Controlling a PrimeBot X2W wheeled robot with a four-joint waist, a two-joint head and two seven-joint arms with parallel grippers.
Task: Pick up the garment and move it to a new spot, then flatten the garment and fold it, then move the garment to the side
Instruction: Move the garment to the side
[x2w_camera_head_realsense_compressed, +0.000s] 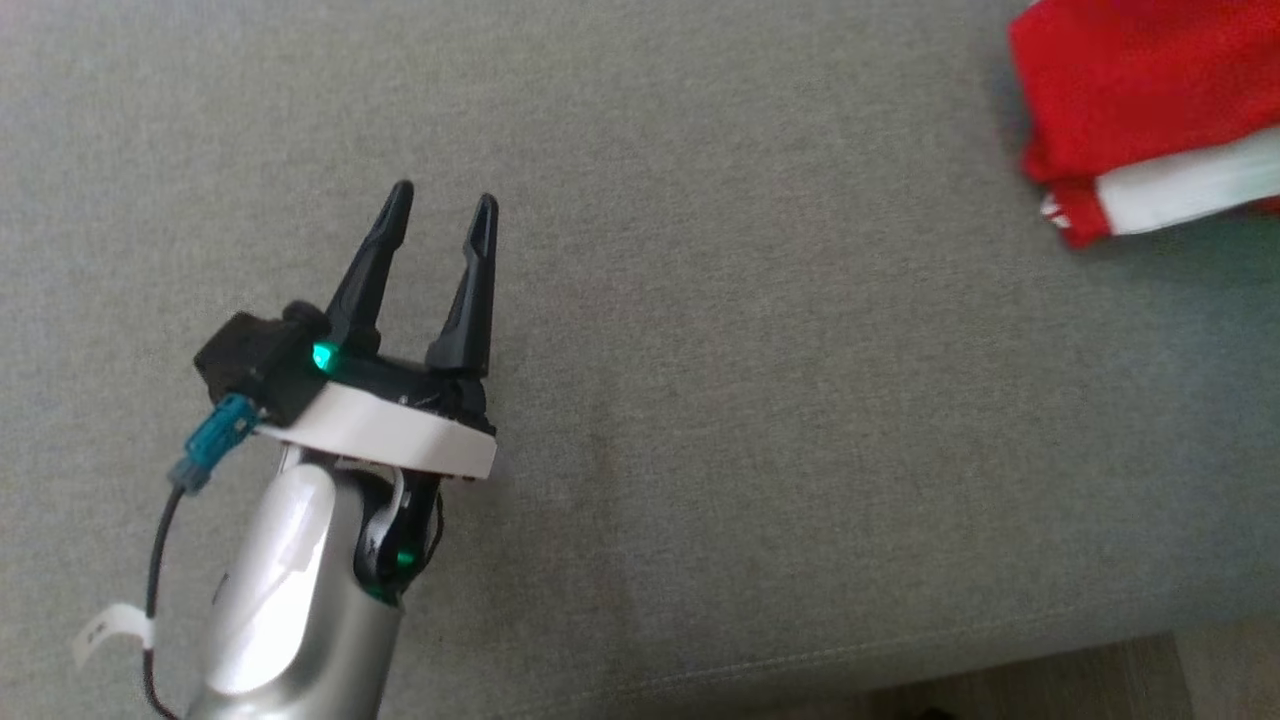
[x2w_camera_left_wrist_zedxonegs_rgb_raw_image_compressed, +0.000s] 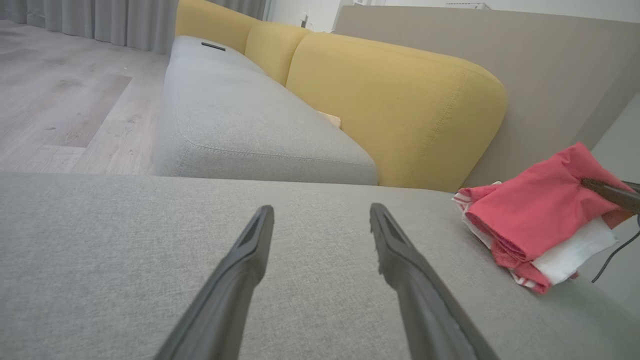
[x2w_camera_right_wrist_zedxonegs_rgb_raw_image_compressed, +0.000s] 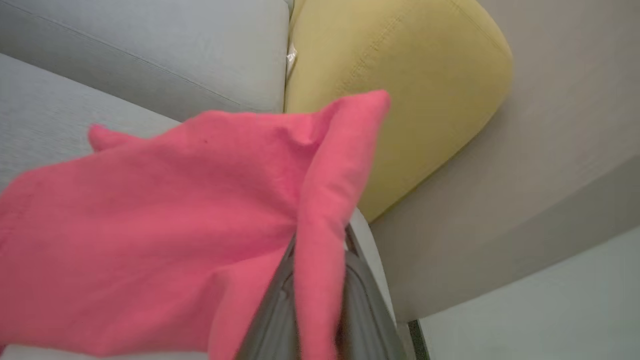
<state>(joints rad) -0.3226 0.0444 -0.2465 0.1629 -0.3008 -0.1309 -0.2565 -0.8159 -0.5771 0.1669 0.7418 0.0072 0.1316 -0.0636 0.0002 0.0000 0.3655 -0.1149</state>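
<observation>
Across the grey sofa seat (x2w_camera_head_realsense_compressed: 760, 400), backed by a yellow cushion (x2w_camera_left_wrist_zedxonegs_rgb_raw_image_compressed: 395, 100), the folded red-and-white garment (x2w_camera_head_realsense_compressed: 1130, 90) sits at the far right edge. Its red top layer is clenched in the right pincer (x2w_camera_left_wrist_zedxonegs_rgb_raw_image_compressed: 592, 186). Well apart from it, the left pincer (x2w_camera_head_realsense_compressed: 443, 195) hovers released over bare seat.

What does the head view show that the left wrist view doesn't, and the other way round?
Head view adds: the left arm's shiny silver forearm and a small green light. Left wrist view adds: yellow fabric back cushions, pale wooden floor, grey curtains, and the right pincer shut on the folded red-and-white cloth garment. Both: that garment, the open left pincer, the grey fabric seat.
</observation>
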